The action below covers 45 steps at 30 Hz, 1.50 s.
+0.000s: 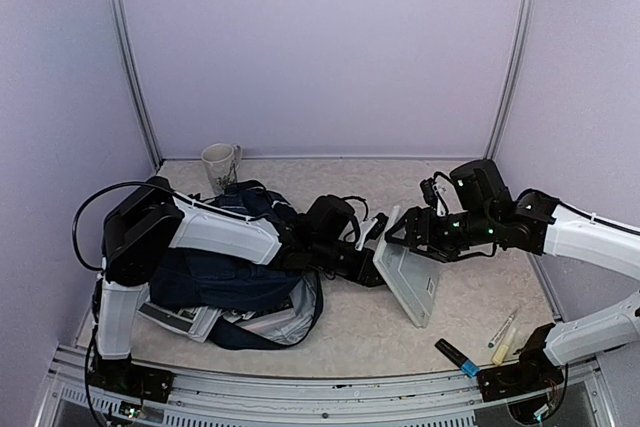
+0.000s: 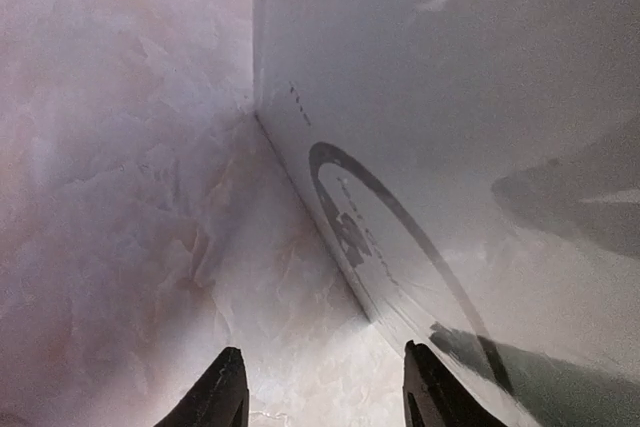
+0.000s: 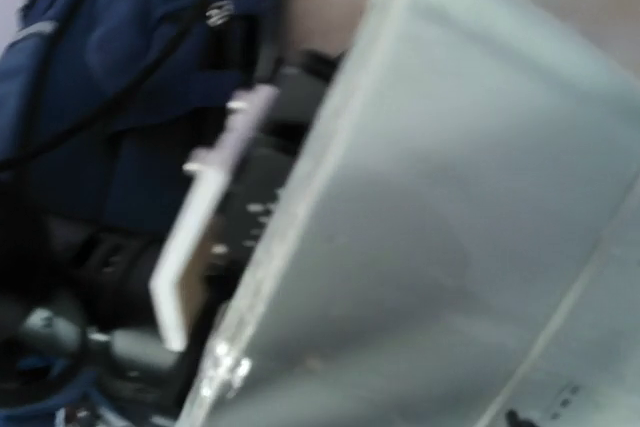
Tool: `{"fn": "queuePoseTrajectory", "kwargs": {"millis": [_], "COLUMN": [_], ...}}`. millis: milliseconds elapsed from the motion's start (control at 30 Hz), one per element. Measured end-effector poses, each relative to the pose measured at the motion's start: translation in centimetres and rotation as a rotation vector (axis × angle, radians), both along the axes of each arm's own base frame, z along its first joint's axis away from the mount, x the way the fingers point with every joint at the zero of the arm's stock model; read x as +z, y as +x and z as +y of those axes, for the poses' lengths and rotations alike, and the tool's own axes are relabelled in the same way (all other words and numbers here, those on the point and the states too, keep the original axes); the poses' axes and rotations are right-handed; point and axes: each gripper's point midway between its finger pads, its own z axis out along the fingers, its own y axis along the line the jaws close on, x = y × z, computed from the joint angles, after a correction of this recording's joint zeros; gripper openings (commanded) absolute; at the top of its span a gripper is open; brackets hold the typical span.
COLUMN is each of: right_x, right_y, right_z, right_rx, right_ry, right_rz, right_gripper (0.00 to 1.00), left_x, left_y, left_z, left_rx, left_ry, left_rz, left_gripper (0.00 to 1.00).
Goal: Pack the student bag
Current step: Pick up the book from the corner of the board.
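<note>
The student bag (image 1: 215,277), dark navy, lies on the table's left half under my left arm, and it fills the upper left of the right wrist view (image 3: 120,47). A grey flat box (image 1: 410,282) stands tilted on its lower edge at mid table. My right gripper (image 1: 393,237) is clamped on its upper left corner, and the box's blurred face (image 3: 450,227) hides the fingers in the right wrist view. My left gripper (image 1: 372,269) sits low against the box's left side. In the left wrist view it is open (image 2: 325,372) with only tabletop between the fingers, beside the box (image 2: 450,147).
A pale mug (image 1: 220,165) stands at the back left near the wall. A black marker (image 1: 455,355) and a light marker (image 1: 503,329) lie at the front right. Flat grey things (image 1: 180,317) poke out under the bag's front. Walls close in three sides.
</note>
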Motion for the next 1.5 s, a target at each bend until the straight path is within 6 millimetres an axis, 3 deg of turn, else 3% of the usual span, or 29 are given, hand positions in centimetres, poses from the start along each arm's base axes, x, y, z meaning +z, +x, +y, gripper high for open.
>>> {"fn": "queuePoseTrajectory", "kwargs": {"millis": [233, 400, 700, 1033, 1400, 1500], "right_x": [-0.6, -2.2, 0.0, -0.5, 0.4, 0.2], "right_y": [0.5, 0.3, 0.0, -0.9, -1.7, -1.6], "right_z": [-1.2, -1.7, -3.4, -6.4, -9.9, -10.7], "right_rx": [-0.016, -0.01, -0.046, -0.111, -0.189, -0.218], "right_ry": [-0.106, -0.138, -0.136, -0.254, -0.222, -0.236], "right_rz": [-0.025, -0.031, -0.107, -0.056, 0.022, 0.037], "right_gripper": [0.83, 0.84, 0.86, 0.87, 0.86, 0.81], "left_x": [2.9, 2.8, 6.3, 5.4, 7.4, 7.2], "left_y": [1.2, 0.2, -1.8, -1.4, 0.4, 0.8], "left_z": [-1.3, -1.6, -4.8, -6.8, -8.8, -9.5], "left_rx": [-0.005, -0.038, -0.117, -0.135, -0.114, -0.118], "left_ry": [-0.033, -0.016, -0.104, -0.135, -0.216, -0.224], "left_rz": [-0.096, -0.1, -0.168, -0.18, -0.252, -0.265], "left_gripper": [0.53, 0.53, 0.54, 0.54, 0.55, 0.55]}}
